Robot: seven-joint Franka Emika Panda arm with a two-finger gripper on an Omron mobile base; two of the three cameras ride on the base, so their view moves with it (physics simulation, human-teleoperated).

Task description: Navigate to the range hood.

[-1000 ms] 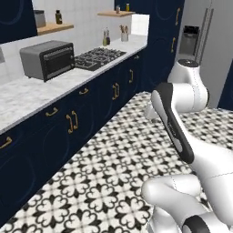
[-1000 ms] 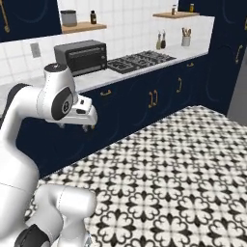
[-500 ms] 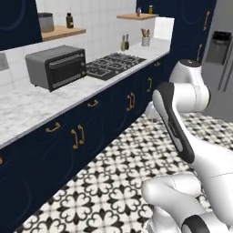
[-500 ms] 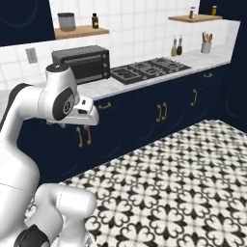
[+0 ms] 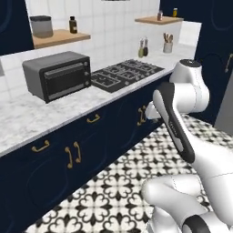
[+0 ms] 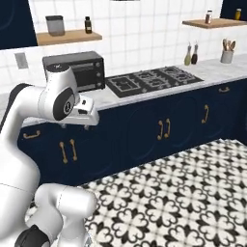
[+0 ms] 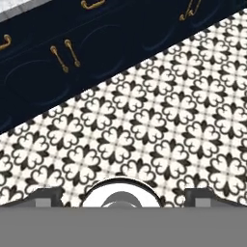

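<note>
Facing the cooktop (image 5: pixel 125 73) (toaster oven (image 5: pixel 58 75) beside it).

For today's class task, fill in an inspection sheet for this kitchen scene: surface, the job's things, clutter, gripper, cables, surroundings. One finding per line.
Surface: grey marble counter over navy cabinets with brass handles; patterned black-and-white tile floor.
Job's things: range hood, just a dark sliver at the top edge above the gas cooktop; its buttons are cut off.
Clutter: toaster oven left of the cooktop; two bottles and a utensil holder to its right; a pot and jar on the left shelf.
Gripper: fingertips spread apart over the floor, holding nothing.
Cables: nothing seen.
Surroundings: white tiled wall, wooden shelves, wall outlet.
</note>
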